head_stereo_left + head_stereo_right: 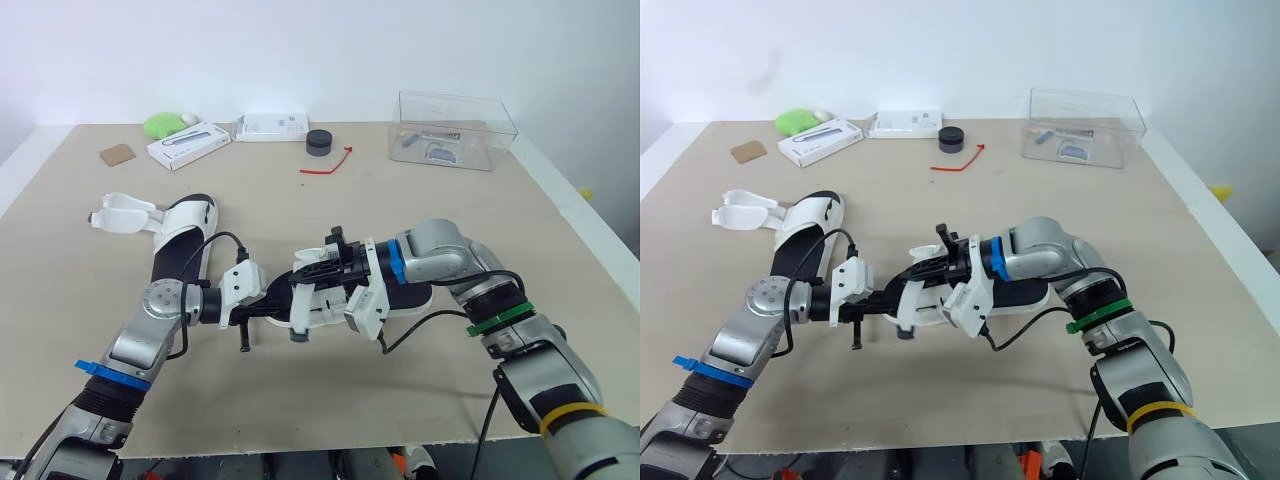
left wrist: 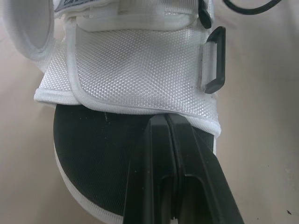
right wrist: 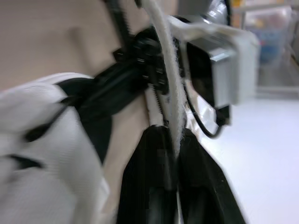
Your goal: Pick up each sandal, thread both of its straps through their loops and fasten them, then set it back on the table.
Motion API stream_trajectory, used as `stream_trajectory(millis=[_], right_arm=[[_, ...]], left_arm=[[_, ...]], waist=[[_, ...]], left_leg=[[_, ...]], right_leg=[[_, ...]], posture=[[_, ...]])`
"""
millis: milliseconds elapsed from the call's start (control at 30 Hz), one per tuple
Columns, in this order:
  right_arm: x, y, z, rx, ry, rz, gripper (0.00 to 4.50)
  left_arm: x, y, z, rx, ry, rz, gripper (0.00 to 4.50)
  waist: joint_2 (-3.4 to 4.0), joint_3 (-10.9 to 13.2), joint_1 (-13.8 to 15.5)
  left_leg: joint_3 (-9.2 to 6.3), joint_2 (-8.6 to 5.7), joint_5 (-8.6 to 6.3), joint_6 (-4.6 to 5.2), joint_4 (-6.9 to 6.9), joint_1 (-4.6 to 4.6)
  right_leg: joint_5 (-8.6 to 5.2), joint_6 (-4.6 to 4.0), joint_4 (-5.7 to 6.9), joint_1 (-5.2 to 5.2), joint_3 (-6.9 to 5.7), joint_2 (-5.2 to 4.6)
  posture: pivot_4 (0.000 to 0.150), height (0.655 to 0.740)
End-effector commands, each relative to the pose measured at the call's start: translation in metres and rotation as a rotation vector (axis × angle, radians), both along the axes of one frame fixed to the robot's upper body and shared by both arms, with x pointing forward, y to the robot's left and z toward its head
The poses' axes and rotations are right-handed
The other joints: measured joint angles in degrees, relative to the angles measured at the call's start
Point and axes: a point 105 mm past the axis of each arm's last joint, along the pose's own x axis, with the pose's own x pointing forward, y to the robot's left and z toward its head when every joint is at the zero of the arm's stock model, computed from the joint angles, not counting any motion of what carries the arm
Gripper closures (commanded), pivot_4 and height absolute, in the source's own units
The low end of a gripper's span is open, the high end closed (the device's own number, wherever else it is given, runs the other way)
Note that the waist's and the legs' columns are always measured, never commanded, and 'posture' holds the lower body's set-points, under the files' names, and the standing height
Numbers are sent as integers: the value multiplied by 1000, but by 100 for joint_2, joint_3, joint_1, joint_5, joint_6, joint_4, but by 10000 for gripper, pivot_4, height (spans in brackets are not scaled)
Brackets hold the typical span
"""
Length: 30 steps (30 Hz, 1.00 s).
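- Head views: a white mesh sandal with a black footbed [image 1: 405, 296] sits in the near middle of the beige table [image 1: 400, 200], on it or just above it (I cannot tell which). The left gripper [image 1: 280, 300] meets its toe end and the right gripper [image 1: 310, 272] reaches over its straps from the other side. A second sandal of the same kind [image 1: 180, 245] lies flat beside the left forearm, its straps splayed open towards the table's left edge. Bare tabletop separates the grippers from the far row: a clear plastic box [image 1: 455, 130], a black round puck [image 1: 318, 142], a red cord [image 1: 325, 165], two flat white boxes [image 1: 188, 145] and a green lump [image 1: 160, 124]. The near edge lies close under both forearms
- Left wrist view: up close, the left gripper's fingers are pressed together, their tips at the hem of the broad white mesh strap [image 2: 140, 70] over the footbed; whether they pinch that hem is unclear. A black plastic loop [image 2: 215, 60] stands at the strap's side
- Right wrist view: the right gripper's fingers are clamped on a thin white strap end [image 3: 168, 74], seen edge-on and rising straight out between them
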Motion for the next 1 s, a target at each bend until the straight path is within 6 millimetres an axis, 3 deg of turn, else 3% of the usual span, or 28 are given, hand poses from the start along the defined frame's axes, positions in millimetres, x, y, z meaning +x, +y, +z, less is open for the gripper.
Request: stream_trajectory(millis=[33,200,367,500,600,667,767,867,1000], right_arm=[[-3,1,13,19,-66,46,25365],[-10,-10,16,34,-29,24,691],[-15,-36,23,85,132,-116,267],[-24,-60,14,42,240,-213,267],[-31,-69,17,163,586,-374,267],[-39,-67,24,263,1013,-492,267],[-67,-60,14,166,1487,-590,267],[-93,-54,2,9,1692,-651,267],[-80,-51,-16,27,1796,-827,267]], left_arm=[[-1,-2,-3,9,3,-13,45000],[-1,-1,-4,20,-1,-10,45000],[-2,1,-5,27,-2,-9,45000],[-3,2,-6,35,2,-14,45000],[-4,2,-6,43,3,-18,45000],[-4,3,-6,46,5,-20,45000],[-5,3,-7,48,9,-24,45000],[-6,2,-7,49,11,-27,45000],[-6,3,-7,51,13,-27,45000]], waist=[[0,0,0],[0,0,4],[-1,-1,13],[-1,-1,15],[-2,-1,17],[3,-1,11],[2,0,12],[-10,-7,14],[-11,-8,15]], left_leg=[[0,1,0,0,0,0],[-2,1,0,0,1,0],[-8,1,-3,5,1,1],[-8,2,-4,6,1,4],[-11,5,-4,7,1,5],[-11,9,-4,7,1,5],[-10,14,-3,6,10,8],[-22,22,-3,6,13,9],[-22,25,-3,6,14,5]], right_leg=[[0,0,0,0,1,0],[-1,-1,2,0,3,-1],[-3,-5,0,4,7,-6],[-4,-6,1,6,5,-6],[-5,-7,1,7,7,0],[-5,-8,2,7,7,1],[-5,-9,11,8,5,-19],[-10,-21,7,13,-14,-19],[-16,-19,4,12,-8,1]], posture=[[1500,7400],[1500,7400],[1500,7400],[1500,7400],[1500,7400],[1500,7400],[1500,7400],[1500,7400],[1500,7400]])
